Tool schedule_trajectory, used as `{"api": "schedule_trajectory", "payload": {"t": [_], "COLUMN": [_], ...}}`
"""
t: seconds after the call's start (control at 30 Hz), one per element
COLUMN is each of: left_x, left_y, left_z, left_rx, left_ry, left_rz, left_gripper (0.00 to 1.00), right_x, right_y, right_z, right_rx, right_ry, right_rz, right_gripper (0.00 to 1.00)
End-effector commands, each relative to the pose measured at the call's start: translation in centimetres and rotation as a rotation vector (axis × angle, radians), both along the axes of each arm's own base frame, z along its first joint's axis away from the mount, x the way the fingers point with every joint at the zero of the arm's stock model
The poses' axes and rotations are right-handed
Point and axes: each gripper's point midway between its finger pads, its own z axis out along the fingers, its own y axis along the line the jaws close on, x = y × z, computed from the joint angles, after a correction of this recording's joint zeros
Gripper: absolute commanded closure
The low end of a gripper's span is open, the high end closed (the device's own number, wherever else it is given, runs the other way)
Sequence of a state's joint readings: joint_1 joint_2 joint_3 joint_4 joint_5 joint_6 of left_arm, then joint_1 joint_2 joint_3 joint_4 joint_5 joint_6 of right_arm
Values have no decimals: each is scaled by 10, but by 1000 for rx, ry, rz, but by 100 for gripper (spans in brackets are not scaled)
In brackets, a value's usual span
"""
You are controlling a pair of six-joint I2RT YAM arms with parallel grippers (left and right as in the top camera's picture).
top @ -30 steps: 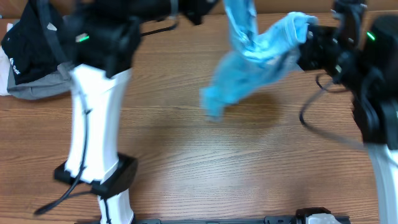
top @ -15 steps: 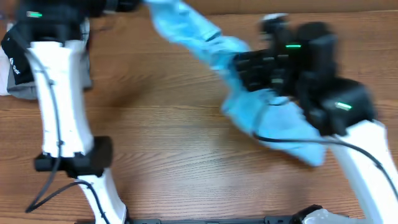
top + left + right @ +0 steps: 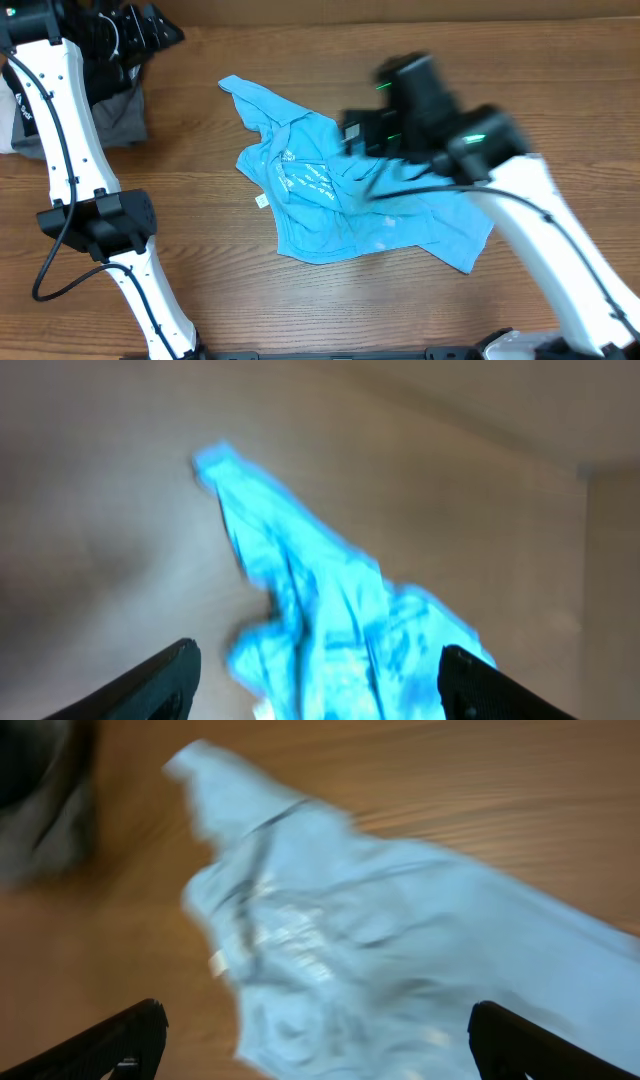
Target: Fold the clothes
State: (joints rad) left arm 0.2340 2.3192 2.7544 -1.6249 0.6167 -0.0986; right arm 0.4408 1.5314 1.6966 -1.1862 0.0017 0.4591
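Sky-blue T-shirt (image 3: pixel 330 195): lay rumpled, white lettering up, in the middle of the table (image 3: pixel 250 310). Looked barely begun; flattening and every fold left to do. Left gripper (image 3: pixel 318 658): hung off toward the far left corner, fingers wide, empty. Right gripper (image 3: pixel 315 1015): hovered over the shirt, likewise wide, gripping nothing.

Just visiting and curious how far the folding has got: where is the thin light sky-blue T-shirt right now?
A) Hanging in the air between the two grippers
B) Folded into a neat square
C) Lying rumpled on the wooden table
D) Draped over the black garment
C: the light sky-blue T-shirt lies rumpled on the wooden table, below the open left gripper and right gripper, held by neither.
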Motion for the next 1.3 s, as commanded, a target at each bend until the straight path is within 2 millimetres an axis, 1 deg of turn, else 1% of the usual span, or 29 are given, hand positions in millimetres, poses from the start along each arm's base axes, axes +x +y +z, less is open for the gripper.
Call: {"api": "schedule_trajectory", "payload": {"t": [0.0,0.03,0.07,0.17,0.23,0.3,0.4,0.43,0.47,0.5,0.53,0.63,0.7,0.8,0.87,0.93,0.97,1.07,1.17,1.23,1.27], "left_x": [-17,-20,-22,-31,-36,-40,-48,-52,-58,-62,-72,-98,-121,-142,-153,-159,-163,-173,-179,-183,-186], "left_y": [-37,-47,-64,-99,-109,-116,-137,-145,-154,-157,-166,-181,-192,-201,-202,-200,-197,-193,-191,-189,-188], "left_z": [5,0,-5,-25,-38,-48,-54,-57,-65,-68,-79,-104,-124,-140,-150,-157,-161,-170,-184,-196,-204], "left_rx": [33,42,38,73,135,192,183,180,186,190,192,205,208,218,238,266,275,276,276,275,278], "left_ry": [1,19,39,98,133,162,182,195,222,237,280,366,448,510,550,578,598,646,677,696,711], "left_rz": [-135,-154,-192,-280,-305,-324,-374,-394,-419,-429,-464,-559,-623,-698,-723,-733,-736,-739,-737,-730,-716], "left_gripper": [25,28,28,27,26,26,26,26,25,25,24,24,24,24,23,23,23,23,23,25,27], "right_x": [6,5,5,1,0,-2,-4,-3,-3,-3,-2,-3,-6,-11,-14,-19,-23,-30,-35,-35,-31], "right_y": [-81,-102,-122,-163,-176,-184,-195,-198,-203,-205,-210,-217,-217,-216,-215,-214,-214,-214,-218,-218,-214], "right_z": [34,30,24,6,-4,-16,-36,-42,-53,-57,-68,-93,-112,-130,-140,-148,-156,-174,-196,-207,-215], "right_rx": [13,7,-5,-24,-46,-68,-91,-94,-98,-101,-107,-111,-109,-122,-130,-136,-140,-142,-132,-110,-80], "right_ry": [-57,-31,-3,83,121,159,234,254,284,296,328,410,490,568,617,652,672,696,701,695,679], "right_rz": [-274,-330,-382,-497,-514,-513,-537,-544,-556,-561,-574,-591,-587,-582,-576,-573,-571,-573,-588,-589,-565], "right_gripper": [0,0,0,0,0,0,0,0,0,0,0,1,4,4,5,11,15,22,23,24,24]}}
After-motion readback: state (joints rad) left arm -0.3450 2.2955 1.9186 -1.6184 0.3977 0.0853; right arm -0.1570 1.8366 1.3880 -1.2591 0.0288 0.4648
